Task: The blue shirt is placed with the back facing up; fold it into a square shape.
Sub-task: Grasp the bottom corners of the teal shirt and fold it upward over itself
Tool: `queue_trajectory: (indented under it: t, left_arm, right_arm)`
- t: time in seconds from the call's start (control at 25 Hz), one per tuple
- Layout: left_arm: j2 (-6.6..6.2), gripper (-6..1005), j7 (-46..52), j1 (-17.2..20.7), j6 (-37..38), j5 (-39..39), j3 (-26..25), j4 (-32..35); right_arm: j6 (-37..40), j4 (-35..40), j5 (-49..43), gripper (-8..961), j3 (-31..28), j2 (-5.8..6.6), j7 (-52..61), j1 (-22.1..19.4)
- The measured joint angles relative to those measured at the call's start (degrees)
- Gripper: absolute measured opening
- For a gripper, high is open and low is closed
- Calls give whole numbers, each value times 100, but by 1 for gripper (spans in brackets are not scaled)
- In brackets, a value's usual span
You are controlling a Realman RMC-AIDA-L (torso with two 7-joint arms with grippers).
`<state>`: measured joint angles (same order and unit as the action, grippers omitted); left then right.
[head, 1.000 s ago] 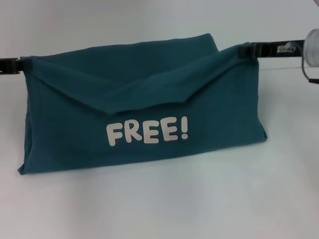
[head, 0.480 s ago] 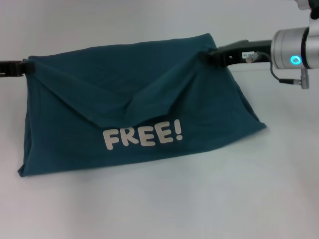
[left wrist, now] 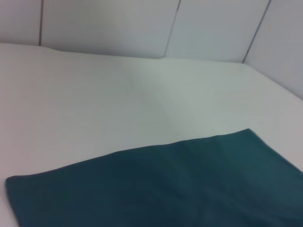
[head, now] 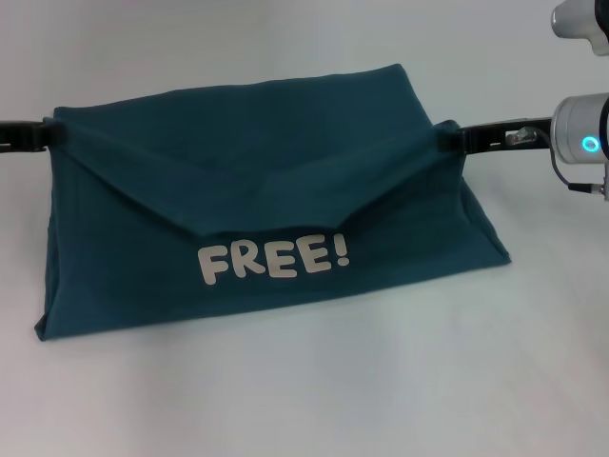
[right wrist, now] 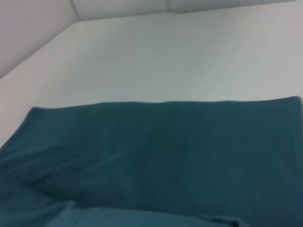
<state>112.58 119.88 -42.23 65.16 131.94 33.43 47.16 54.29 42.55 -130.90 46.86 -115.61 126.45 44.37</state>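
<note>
On the white bench (head: 304, 400), the dark teal-blue knit shirt (head: 266, 181) printed "FREE!" is stretched left to right, its upper corners clamped by the left hand (head: 46, 136) and the right hand (head: 453, 141), the left one nearer the shirt's far edge.

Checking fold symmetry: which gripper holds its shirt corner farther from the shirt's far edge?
The right gripper; its corner of the blue shirt sags below the far edge, while the left gripper sits level with it.

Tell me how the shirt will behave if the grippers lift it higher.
Likely floppy: the shirt sags in a V between the left gripper and right gripper holding its corners. Probably light, since two small pinches carry the raised edge. It looks unlikely to slide, as its lower part lies on the table.
</note>
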Motion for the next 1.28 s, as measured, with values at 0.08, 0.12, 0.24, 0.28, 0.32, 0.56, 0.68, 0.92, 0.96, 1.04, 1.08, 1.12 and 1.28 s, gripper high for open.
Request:
queue_trajectory:
  t: [0.08, 0.12, 0.24, 0.28, 0.32, 0.56, 0.68, 0.92, 0.96, 1.04, 1.08, 1.12, 1.28]
  left_arm:
    - [30, 22, -23, 18, -193, 2, 75, -62]
    - [43, 22, -42, 23, -255, 3, 91, -91]
    - [107, 21, -234, 40, -563, 6, 100, -233]
    - [127, 21, -292, 44, -675, 6, 102, -268]
    - [152, 21, -362, 50, -803, 7, 105, -311]
    - [332, 25, -840, 63, -1680, 7, 378, -474]
    - [419, 28, -991, 68, -2130, 7, 634, -527]
    - [524, 35, -1123, 63, -2935, 12, 1145, -743]
    - [532, 36, -1160, 59, -3114, 13, 1258, -828]
    - [539, 38, -1203, 52, -3208, 13, 1307, -884]
    - [547, 39, -1243, 42, -3303, 14, 1347, -942]
    - [556, 40, -1264, 36, -3365, 14, 1361, -974]
    - [622, 44, -1291, 32, -3666, 15, 1376, -1054]
  right_arm:
    - [-213, -11, 4, 66, -1, -52, 1, -24]
    - [-316, -11, 5, 66, 4, -73, 1, -28]
    - [-635, -13, -5, 66, 37, -152, 0, -26]
    - [-725, -14, -9, 66, 40, -168, -3, -22]
    - [-825, -15, -9, 66, 40, -186, -10, -16]
    - [-1499, -43, -9, 66, 124, -329, -78, 39]
    - [-1879, -181, -8, 65, 230, -371, -75, 108]
    - [-2248, -466, -10, 65, 547, -380, -83, 229]
    - [-2304, -479, -10, 65, 609, -382, -83, 230]
    - [-2432, -528, -10, 65, 746, -391, -84, 230]
    - [-2491, -552, -9, 65, 774, -393, -84, 230]
    - [-2557, -581, 0, 66, 790, -394, -85, 230]
    - [-2685, -618, 35, 66, 796, -394, -72, 230]
